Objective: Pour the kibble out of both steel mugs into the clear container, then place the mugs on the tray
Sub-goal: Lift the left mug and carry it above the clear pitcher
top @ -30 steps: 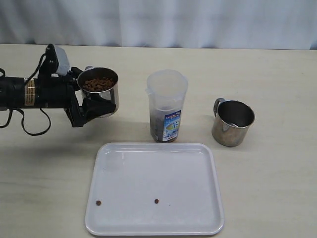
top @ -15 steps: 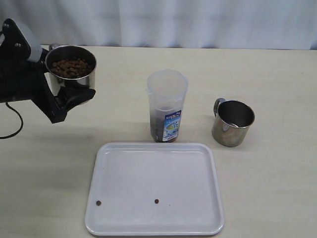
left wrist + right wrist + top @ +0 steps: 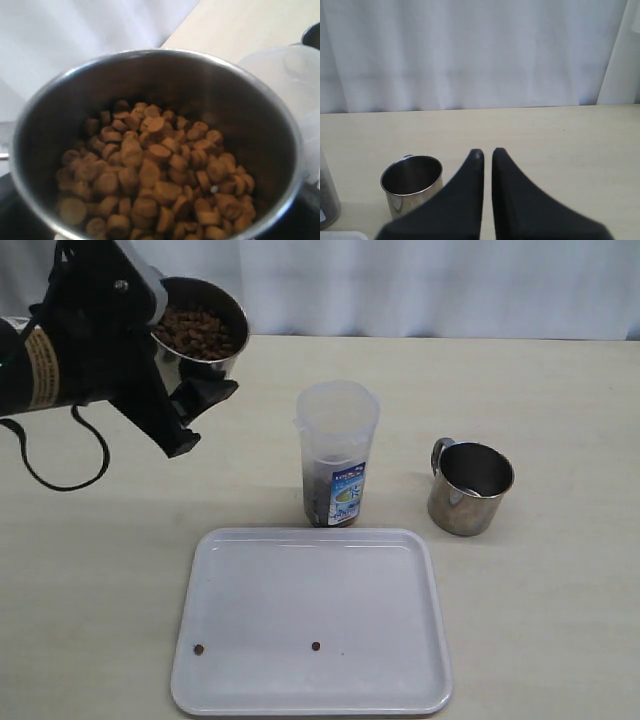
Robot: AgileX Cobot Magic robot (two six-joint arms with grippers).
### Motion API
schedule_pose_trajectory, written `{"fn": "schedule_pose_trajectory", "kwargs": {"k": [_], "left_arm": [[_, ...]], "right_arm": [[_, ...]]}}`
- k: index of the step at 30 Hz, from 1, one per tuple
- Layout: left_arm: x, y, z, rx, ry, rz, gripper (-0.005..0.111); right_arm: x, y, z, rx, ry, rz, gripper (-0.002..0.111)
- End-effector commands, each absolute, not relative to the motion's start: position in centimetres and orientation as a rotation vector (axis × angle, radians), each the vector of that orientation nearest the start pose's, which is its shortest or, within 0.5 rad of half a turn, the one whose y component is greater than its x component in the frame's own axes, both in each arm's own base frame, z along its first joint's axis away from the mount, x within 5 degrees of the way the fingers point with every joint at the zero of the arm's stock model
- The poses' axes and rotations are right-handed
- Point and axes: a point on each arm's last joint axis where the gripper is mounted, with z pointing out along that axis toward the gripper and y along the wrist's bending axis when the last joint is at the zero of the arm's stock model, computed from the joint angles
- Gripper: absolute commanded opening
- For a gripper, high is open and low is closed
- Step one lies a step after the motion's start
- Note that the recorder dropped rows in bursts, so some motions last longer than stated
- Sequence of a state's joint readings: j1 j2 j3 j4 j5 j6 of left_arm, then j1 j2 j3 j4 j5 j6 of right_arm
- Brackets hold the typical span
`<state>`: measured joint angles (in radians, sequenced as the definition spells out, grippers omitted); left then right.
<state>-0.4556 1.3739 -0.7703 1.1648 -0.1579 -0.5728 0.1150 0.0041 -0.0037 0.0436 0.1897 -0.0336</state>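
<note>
The black left fingers [image 3: 208, 391] are clamped wide around the wall of a shiny stainless-steel mug [image 3: 203, 335], holding it in the air over the far left of the pale wooden table [image 3: 540, 390], well apart from everything else. The mug is filled with small round reddish-brown kibble [image 3: 150, 185] and none is spilling. The black right fingers [image 3: 465, 200] are pressed together and hold nothing, hanging back over the right side of the table. Just ahead of them the second steel mug [image 3: 470, 488] stands upright on the table and looks empty. Between the two mugs stands the tall clear plastic container [image 3: 338, 440], its lower part already dark with pellets. In front of it lies the flat white rectangular tray [image 3: 300, 580], with no mug on it and only two stray pellets [image 3: 316, 646] near its front edge. The step in hand looks like the second pour. The next move calls for carrying the full mug across until its lip sits over the container's wide mouth, then tipping slowly so the pellets do not bounce off the rim. The container's blue-and-yellow label [image 3: 347, 492] carries print too small to read, and so does the yellowish band [image 3: 40, 370] on the left arm.
</note>
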Motion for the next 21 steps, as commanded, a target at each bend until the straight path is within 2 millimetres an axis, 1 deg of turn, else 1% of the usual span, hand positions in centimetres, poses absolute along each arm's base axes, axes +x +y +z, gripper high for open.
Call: {"fn": "schedule_pose_trajectory", "kwargs": {"k": [1,6,10,13,17,21], "left_arm": [[26.2,-15.9,27.7,1.080,1.681,-0.056,0.000],[27.6,-17.6,26.4,1.139,1.725,0.018,0.000],[28.5,-19.2,26.5,1.156,1.712,0.023,0.000],[29.1,-20.3,26.3,1.203,1.708,0.112,0.000],[28.8,-21.8,25.9,1.296,1.654,0.187,0.000],[28.4,-22.6,25.6,1.381,1.589,0.247,0.000]], "right_arm": [[5.5,0.7,19.6,-0.105,1.674,0.095,0.005],[5.5,0.7,19.6,-0.105,1.674,0.095,0.005],[5.5,0.7,19.6,-0.105,1.674,0.095,0.005],[5.5,0.7,19.6,-0.105,1.674,0.095,0.005],[5.5,0.7,19.6,-0.105,1.674,0.095,0.005],[5.5,0.7,19.6,-0.105,1.674,0.095,0.005]]}}
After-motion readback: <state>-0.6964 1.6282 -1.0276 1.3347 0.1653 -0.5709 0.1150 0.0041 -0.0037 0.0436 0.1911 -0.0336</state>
